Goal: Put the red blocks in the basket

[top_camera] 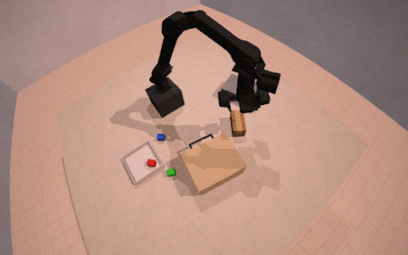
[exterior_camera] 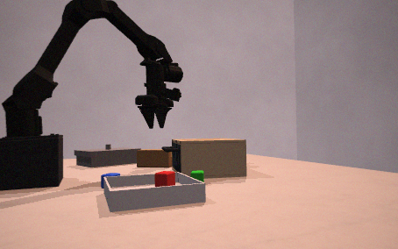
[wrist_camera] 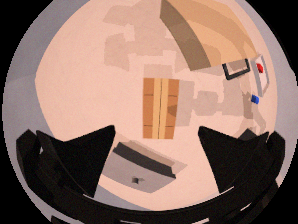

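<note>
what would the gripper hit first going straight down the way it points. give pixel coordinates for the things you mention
Probably the striped wooden block [top_camera: 238,123] [exterior_camera: 154,158] [wrist_camera: 160,108], ahead between its fingers in the wrist view, though depth is hard to judge.

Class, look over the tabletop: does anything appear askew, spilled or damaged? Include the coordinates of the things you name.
Nothing stands out. The basket [top_camera: 130,173] [exterior_camera: 158,199] stands upright with a red block [top_camera: 151,162] [exterior_camera: 165,179] inside, the grey box [exterior_camera: 107,159] [wrist_camera: 131,176] has its lid on, and no spill or damage shows.
</note>
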{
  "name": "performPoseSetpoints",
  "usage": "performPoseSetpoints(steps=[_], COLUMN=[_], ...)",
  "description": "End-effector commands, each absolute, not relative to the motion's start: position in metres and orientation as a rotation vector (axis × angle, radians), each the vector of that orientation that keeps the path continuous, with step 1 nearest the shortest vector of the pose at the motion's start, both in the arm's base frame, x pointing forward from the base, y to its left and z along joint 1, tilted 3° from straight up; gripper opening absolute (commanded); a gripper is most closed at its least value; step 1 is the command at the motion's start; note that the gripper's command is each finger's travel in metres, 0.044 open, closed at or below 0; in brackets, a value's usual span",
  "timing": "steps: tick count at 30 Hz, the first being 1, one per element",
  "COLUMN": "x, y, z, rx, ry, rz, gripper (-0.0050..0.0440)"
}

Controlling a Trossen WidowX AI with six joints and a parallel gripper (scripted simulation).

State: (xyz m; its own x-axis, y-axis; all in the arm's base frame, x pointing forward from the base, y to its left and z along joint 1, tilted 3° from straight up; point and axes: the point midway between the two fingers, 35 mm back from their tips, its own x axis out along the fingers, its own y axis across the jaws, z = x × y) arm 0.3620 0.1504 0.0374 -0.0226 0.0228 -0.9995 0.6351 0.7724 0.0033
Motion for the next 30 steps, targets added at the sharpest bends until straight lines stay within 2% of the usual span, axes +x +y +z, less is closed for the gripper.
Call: performPoseSetpoints(steps=[1, 8, 30], x=[0.356, 0.354, 0.354], y=[0.148, 0.148, 0.148], z=[0.004, -0.04, -0.053], rx=[0.545, 0.545, 0.545], ry=[1.552, 1.552, 1.552], rz=[-0.553, -0.553, -0.553], gripper=[0.044, 0.044, 0.044])
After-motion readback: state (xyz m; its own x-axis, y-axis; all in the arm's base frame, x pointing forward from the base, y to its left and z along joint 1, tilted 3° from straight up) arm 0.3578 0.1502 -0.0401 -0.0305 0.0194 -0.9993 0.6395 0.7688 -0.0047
